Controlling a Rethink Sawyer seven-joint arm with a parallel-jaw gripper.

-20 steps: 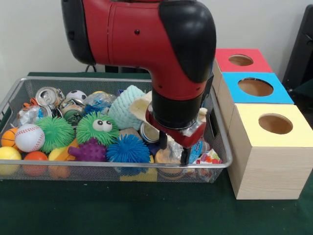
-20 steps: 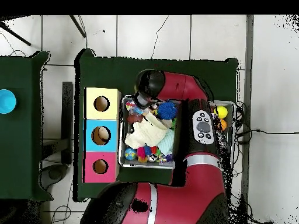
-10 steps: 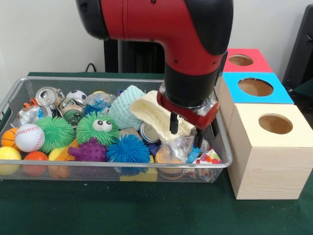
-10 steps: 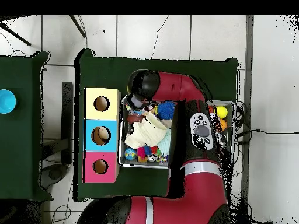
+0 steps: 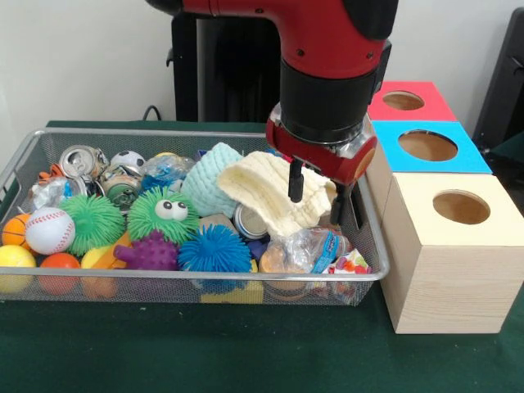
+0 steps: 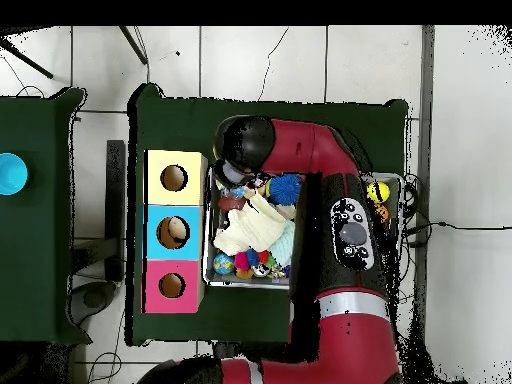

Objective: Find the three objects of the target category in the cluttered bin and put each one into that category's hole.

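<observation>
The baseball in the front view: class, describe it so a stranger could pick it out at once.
Start at the wire basket and go to its left end. The baseball sits beside the spiky green ball, above an orange ball. It alone is white with red stitching.

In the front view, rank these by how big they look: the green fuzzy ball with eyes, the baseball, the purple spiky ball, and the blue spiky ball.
Largest to smallest, as seen in the front view:
1. green fuzzy ball with eyes and blue spiky ball, too alike to separate
2. purple spiky ball
3. baseball, though close to the purple one, which is partly hidden
</observation>
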